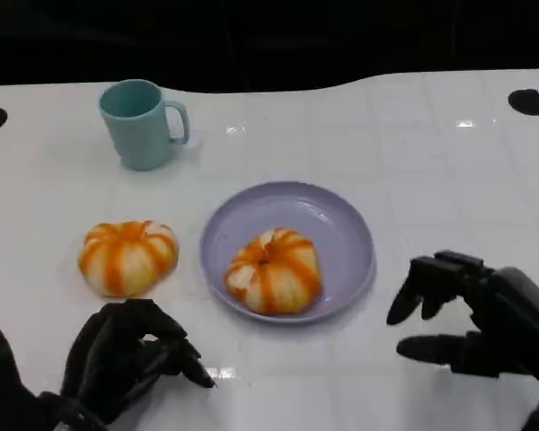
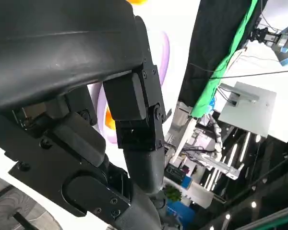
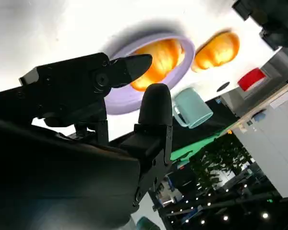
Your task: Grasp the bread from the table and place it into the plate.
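Bread [image 1: 275, 271] in plate's [image 1: 341, 224] near half, second bread [image 1: 128, 256] left, apart

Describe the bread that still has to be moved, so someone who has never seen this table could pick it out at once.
On the white table, find the lilac plate near the middle, with a teal mug behind it to the left. The bread on the table lies directly left of the plate, apart from its rim. Its orange-striped twin, the bread in the plate, lies inside the plate; this one rests on bare tabletop.
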Motion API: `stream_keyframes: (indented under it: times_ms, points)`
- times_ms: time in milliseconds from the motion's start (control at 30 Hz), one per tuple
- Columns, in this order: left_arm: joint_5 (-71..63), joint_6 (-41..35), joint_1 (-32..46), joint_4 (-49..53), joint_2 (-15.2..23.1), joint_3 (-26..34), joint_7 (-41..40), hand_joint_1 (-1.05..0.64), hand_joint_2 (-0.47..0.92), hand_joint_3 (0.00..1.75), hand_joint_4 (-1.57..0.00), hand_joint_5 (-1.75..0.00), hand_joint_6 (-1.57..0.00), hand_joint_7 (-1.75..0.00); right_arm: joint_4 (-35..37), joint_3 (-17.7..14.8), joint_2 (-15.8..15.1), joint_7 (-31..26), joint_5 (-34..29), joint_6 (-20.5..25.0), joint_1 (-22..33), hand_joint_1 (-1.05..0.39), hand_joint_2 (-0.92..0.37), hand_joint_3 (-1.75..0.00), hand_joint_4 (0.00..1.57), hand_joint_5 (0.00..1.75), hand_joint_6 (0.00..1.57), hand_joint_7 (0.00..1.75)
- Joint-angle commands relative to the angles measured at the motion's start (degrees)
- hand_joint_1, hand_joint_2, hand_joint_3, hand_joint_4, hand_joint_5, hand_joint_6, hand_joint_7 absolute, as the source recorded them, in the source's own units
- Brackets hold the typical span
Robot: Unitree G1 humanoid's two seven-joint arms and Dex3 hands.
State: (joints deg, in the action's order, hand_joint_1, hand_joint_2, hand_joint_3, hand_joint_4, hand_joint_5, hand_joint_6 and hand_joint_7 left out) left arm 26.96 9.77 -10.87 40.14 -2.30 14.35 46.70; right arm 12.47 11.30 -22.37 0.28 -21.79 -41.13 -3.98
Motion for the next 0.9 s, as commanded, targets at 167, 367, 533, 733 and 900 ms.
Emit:
stream_keyframes:
  times_ms: [167, 367, 533, 733, 900]
  points:
    - [0.2, -0.6, -0.5, 0.0, 0.5, 0.3, -0.9, -1.05, 0.59, 0.00, -1.57, -0.58, -1.57, -0.34, -4.9, -1.7, 0.9, 4.3, 8.6, 1.8, 8.1, -0.44, -0.92, -0.18, 0.56, 1.74, 0.51, 1.49]
    - [0.1, -0.7, -0.2, -0.5, 0.6, 0.3, -1.0, -1.05, 0.60, 0.00, -1.57, -0.57, -1.57, -0.34, -6.1, -1.6, 3.9, 8.9, 17.6, 3.5, 11.7, -0.43, -0.92, -0.26, 0.60, 1.75, 0.54, 1.49]
    - [0.1, -0.3, -0.2, -0.3, 0.7, 0.2, -0.4, -1.05, 0.60, 0.00, -1.57, -0.57, -1.57, -0.34, -2.8, -2.5, 6.3, 9.9, 19.0, 1.6, 11.2, -0.42, -0.92, -0.31, 0.61, 1.75, 0.50, 1.57]
    - [0.0, -0.4, 0.0, -0.4, 0.8, 0.1, -0.6, -1.05, 0.60, 0.00, -1.57, -0.58, -1.57, -0.35, 0.4, -3.3, 8.1, 10.1, 19.1, -0.1, 9.7, -0.43, -0.92, -0.31, 0.63, 1.75, 0.49, 1.59]
    - [-0.1, -0.1, -0.4, 0.3, 0.9, 0.2, -0.3, -1.05, 0.60, 0.00, -1.57, -0.58, -1.57, -0.34, 2.5, -3.9, 9.1, 10.7, 19.5, -0.5, 8.4, -0.44, -0.92, -0.32, 0.64, 1.75, 0.50, 1.58]
